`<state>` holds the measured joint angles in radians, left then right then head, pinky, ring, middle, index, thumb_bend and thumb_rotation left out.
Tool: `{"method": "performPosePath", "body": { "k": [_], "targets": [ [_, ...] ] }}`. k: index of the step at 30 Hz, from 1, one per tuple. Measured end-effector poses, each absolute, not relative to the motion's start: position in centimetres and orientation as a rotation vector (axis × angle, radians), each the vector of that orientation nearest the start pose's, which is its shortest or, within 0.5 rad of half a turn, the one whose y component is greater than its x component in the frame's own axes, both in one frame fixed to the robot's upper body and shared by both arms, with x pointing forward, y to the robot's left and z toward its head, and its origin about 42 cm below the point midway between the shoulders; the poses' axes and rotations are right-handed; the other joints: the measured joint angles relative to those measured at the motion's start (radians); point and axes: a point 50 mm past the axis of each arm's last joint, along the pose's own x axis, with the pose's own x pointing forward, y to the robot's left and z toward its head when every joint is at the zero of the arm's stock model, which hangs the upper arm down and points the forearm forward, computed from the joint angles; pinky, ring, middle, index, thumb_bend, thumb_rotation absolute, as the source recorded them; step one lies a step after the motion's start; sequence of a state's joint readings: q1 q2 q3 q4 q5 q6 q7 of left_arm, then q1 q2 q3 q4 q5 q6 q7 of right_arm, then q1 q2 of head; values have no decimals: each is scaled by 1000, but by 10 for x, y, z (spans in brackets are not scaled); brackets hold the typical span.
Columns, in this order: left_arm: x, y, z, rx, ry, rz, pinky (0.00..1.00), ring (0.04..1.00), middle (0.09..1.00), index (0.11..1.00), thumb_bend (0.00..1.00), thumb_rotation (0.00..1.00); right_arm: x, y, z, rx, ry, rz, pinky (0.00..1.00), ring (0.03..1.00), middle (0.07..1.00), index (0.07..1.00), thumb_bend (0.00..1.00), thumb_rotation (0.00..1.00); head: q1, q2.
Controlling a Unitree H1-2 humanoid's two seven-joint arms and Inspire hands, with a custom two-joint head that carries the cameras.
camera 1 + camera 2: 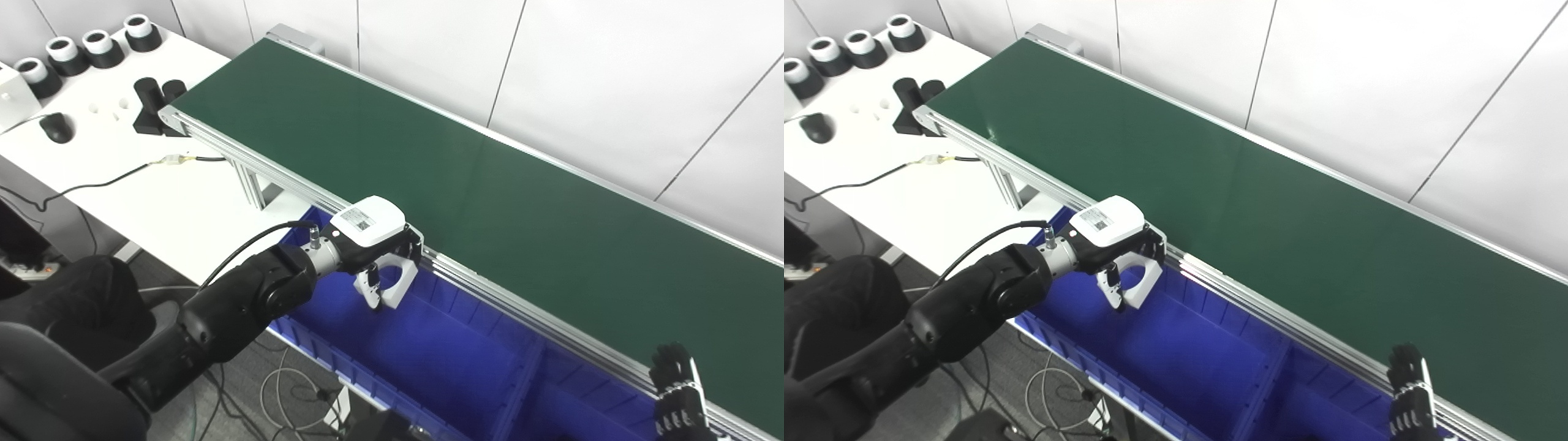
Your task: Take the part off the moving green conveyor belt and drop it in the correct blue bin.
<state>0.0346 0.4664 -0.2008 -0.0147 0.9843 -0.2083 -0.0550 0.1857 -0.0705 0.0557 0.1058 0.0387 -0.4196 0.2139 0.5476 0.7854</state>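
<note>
Left hand (383,257) is hanging over the leftmost compartment of the blue bin (429,343), fingers pinching the white part (392,285) just below the conveyor belt (490,202) rail. Part is looking like stiff, light plastic with an open loop; gripping across the loop walls seems secure. Right hand (680,392) is waiting raised, fingers apparently spread, holding nothing.

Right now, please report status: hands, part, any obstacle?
Left hand shut on white part, over blue bin. Right hand idle, raised. Belt bare.
</note>
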Motion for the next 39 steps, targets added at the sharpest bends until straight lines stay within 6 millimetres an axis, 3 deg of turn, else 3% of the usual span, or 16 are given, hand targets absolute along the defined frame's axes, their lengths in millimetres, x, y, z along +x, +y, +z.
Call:
{"method": "performPosePath", "body": {
  "k": [6, 12, 20, 27, 33, 36, 37, 39],
  "targets": [
    [264, 288, 89, 1482, -219, -506, 419, 457, 487, 489, 525, 0, 209, -219, 50, -46, -128, 221, 946, 948, 935, 949, 864, 995, -11, 2],
    [259, 294, 83, 1515, -209, -590, 389, 438, 479, 494, 525, 0, 210, -219, 50, -47, -128, 217, 938, 944, 936, 948, 846, 991, -12, 3],
    [247, 287, 74, 1588, -151, -818, 450, 493, 501, 475, 524, 0, 210, -216, 51, -45, -130, 222, 950, 945, 939, 952, 850, 996, -18, 3],
    [245, 286, 74, 1615, -134, -854, 476, 493, 501, 475, 524, 0, 210, -216, 51, -44, -131, 219, 932, 939, 930, 944, 845, 988, -21, 3],
    [246, 286, 76, 1619, -158, -851, 428, 464, 487, 485, 525, 0, 210, -216, 51, -48, -132, 216, 936, 939, 929, 944, 861, 988, -28, -2],
    [246, 288, 75, 1620, -154, -854, 467, 514, 537, 487, 524, 34, 210, -216, 51, -46, -132, 215, 939, 943, 929, 941, 881, 978, -28, -2],
    [246, 288, 74, 1623, -149, -857, 498, 550, 583, 554, 724, 101, 210, -216, 51, -45, -132, 214, 941, 943, 928, 941, 882, 978, -31, -3],
    [246, 288, 74, 1646, -151, -858, 538, 612, 653, 639, 932, 191, 210, -215, 51, -43, -133, 211, 941, 942, 927, 940, 886, 982, -31, -3]
  ]
}}
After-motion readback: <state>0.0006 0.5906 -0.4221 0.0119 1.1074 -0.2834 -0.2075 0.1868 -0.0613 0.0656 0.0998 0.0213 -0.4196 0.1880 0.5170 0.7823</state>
